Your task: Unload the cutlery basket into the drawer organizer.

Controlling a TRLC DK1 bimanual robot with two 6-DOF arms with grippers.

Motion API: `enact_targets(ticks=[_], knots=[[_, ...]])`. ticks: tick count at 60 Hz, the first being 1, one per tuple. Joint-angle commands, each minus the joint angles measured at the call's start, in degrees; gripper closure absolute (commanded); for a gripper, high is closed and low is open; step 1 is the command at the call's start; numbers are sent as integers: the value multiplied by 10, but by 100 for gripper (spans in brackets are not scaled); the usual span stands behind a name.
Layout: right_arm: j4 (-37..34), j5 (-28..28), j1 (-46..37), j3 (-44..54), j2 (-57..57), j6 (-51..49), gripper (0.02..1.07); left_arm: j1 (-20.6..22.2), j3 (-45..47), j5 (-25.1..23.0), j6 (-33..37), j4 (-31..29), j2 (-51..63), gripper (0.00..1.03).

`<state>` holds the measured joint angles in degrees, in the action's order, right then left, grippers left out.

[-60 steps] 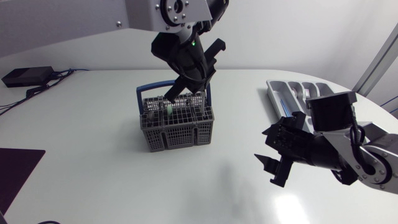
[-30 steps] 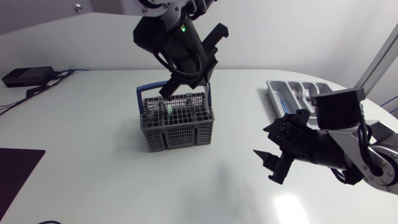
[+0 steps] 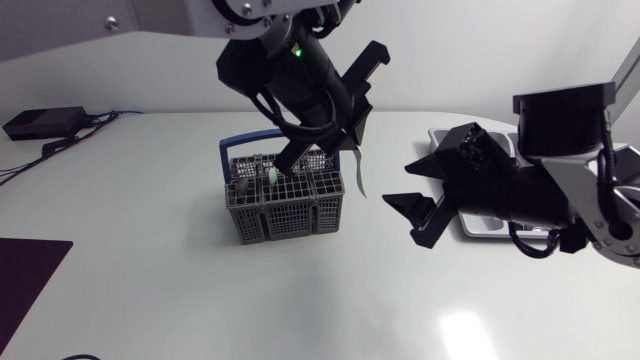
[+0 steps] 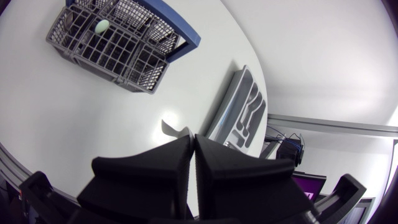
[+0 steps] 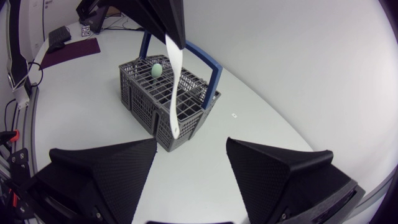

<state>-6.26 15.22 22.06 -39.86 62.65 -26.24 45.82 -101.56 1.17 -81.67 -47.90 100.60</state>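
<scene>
Left tool (image 3: 349,138) is up over the right end of the cutlery basket (image 3: 285,205), closed on the top of a long white utensil (image 3: 358,178). The utensil hangs down from the fingers, free of the basket, its lower end in the air just right of the basket's rim. In the left wrist view the two fingers are pressed together at the tool (image 4: 193,140) and only a short white stub of the utensil (image 4: 169,129) shows past them.

The basket is grey mesh with a blue handle and stands on the white worktop (image 3: 180,290) left of centre. A pale green piece (image 3: 268,177) sticks up in one of its far compartments.

Right tool (image 3: 407,192) hangs above the worktop right of the basket, fingers wide apart and nothing between them. In its wrist view the utensil (image 5: 174,87) hangs ahead of the tool (image 5: 189,169), with the basket (image 5: 168,93) behind it.

The drawer organizer (image 3: 448,146) lies at the far right, mostly hidden by the right arm. We see cutlery in its compartments (image 4: 239,112), kind unclear.

A black box (image 3: 40,122) is at the far left and a dark mat (image 3: 25,270) at the near left.
</scene>
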Motion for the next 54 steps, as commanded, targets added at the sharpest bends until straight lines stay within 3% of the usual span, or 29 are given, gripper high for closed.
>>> enact_targets(ticks=[1,27,32,38,54], knots=[[15,7,11,-15,26,32,28,7,12,-8,-24,8,3,99],[60,1,32,-38,77,58,49,19,11,-22,-31,18,26,99],[67,-5,32,-38,78,61,60,22,11,-23,-32,18,26,99],[71,-5,35,-38,82,62,64,22,11,-26,-33,18,26,99],[60,-7,41,-47,96,61,97,22,12,-28,-34,18,25,99]])
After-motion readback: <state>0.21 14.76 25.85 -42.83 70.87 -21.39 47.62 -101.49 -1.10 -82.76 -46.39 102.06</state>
